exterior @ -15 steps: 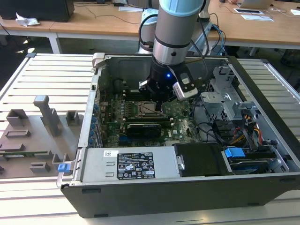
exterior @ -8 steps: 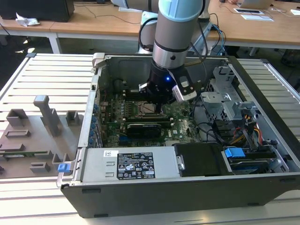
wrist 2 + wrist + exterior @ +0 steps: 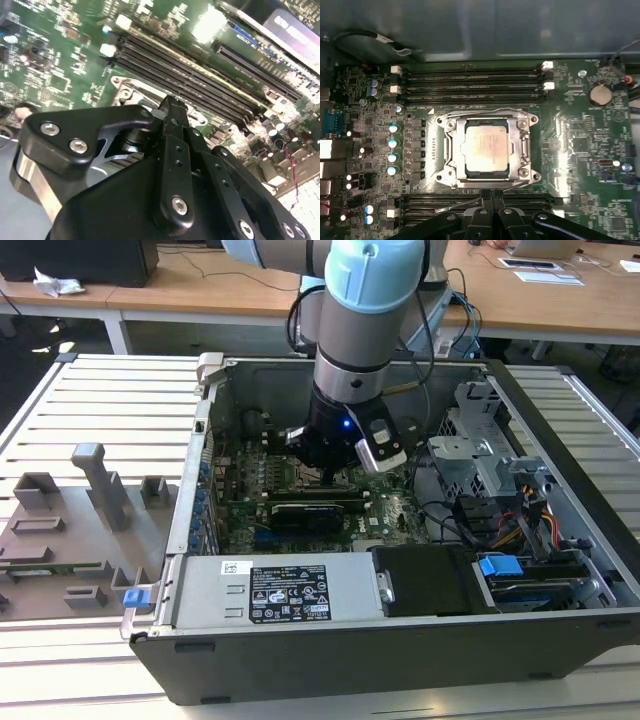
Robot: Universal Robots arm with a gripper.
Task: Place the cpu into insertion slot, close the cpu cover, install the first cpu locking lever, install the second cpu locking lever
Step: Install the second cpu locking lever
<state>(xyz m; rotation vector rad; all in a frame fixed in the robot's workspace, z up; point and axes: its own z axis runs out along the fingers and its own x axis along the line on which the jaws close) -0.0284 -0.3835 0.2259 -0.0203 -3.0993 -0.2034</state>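
Lowered into the open computer case (image 3: 420, 640), the gripper (image 3: 491, 192) hangs just over the green board, its fingers (image 3: 172, 117) drawn narrow with nothing between them, the tips at the near edge of the socket. In the first wrist view, going left to right: a column of small round capacitors (image 3: 393, 150), then the insertion slot (image 3: 451, 150) with the cpu cover (image 3: 522, 131) lying flat around the cpu (image 3: 486, 147), which sits inside its window, then a round coin battery (image 3: 600, 93). Long black memory slots (image 3: 470, 80) run beside the socket on two sides.
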